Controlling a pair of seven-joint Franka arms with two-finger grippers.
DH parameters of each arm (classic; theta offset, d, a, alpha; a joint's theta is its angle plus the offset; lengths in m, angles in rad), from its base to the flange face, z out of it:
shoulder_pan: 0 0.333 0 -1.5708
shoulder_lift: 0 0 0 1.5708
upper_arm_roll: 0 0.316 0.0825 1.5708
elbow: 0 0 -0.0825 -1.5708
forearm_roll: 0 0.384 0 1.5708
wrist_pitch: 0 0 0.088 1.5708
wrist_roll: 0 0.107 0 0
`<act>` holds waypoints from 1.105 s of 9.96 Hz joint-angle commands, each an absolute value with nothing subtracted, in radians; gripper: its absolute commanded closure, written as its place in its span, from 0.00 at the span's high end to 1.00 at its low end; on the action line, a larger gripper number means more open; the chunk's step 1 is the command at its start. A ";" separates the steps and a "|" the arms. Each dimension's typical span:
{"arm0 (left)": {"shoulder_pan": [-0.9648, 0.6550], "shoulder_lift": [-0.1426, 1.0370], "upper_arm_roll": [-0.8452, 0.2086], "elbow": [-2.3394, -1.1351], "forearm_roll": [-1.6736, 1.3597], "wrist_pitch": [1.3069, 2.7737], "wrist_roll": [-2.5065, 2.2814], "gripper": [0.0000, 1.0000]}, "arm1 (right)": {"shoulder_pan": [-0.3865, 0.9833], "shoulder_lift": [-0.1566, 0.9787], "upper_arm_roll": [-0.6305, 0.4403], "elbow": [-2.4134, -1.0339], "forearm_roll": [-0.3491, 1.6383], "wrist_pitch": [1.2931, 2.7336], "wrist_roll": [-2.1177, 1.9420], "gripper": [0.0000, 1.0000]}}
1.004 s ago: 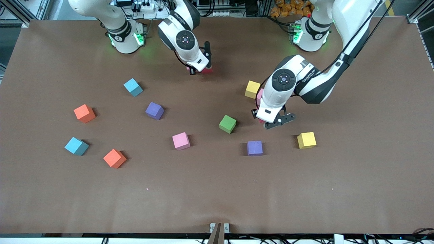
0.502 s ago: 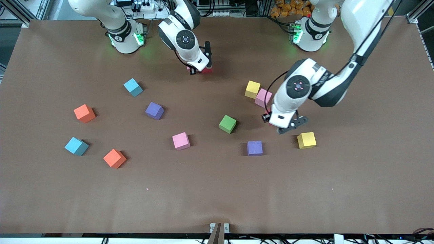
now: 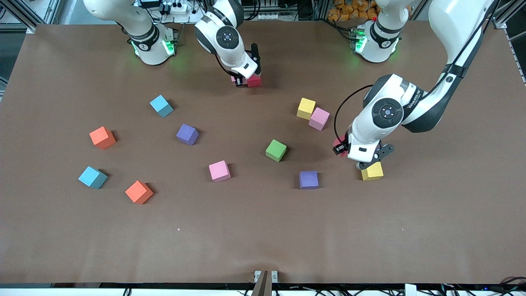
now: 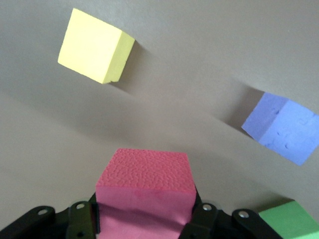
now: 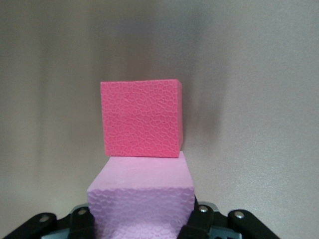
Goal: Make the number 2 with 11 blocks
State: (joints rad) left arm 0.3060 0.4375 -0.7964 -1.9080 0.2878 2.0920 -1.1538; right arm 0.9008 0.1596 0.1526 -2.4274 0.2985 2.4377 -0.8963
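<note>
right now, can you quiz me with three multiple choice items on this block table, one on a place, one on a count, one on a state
1. Where is the green block?
A. beside the purple block, farther from the front camera
B. on a yellow block
C. in the right tool

2. How many orange blocks lie on the table?
A. one
B. two
C. four

3. What is the left tool doing?
A. open over bare table
B. shut on a red block
C. shut on a blue block

Key:
1 A: the front view shows green resting alone on the table, above purple in that view.
2 B: one orange block and another toward the right arm's end.
3 B: the left wrist view shows red clamped between the fingers.
</note>
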 commanded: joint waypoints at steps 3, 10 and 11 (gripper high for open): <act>0.287 0.425 -0.833 -1.910 0.229 2.082 -1.160 0.00 | 0.882 0.117 0.149 -2.473 0.322 2.450 -0.949 0.59; 0.284 0.433 -0.833 -1.911 0.224 2.082 -1.160 0.00 | 0.874 0.133 0.149 -2.491 0.327 2.519 -0.954 0.59; 0.287 0.433 -0.833 -1.911 0.224 2.082 -1.158 0.00 | 0.874 0.135 0.149 -2.491 0.328 2.519 -0.953 0.59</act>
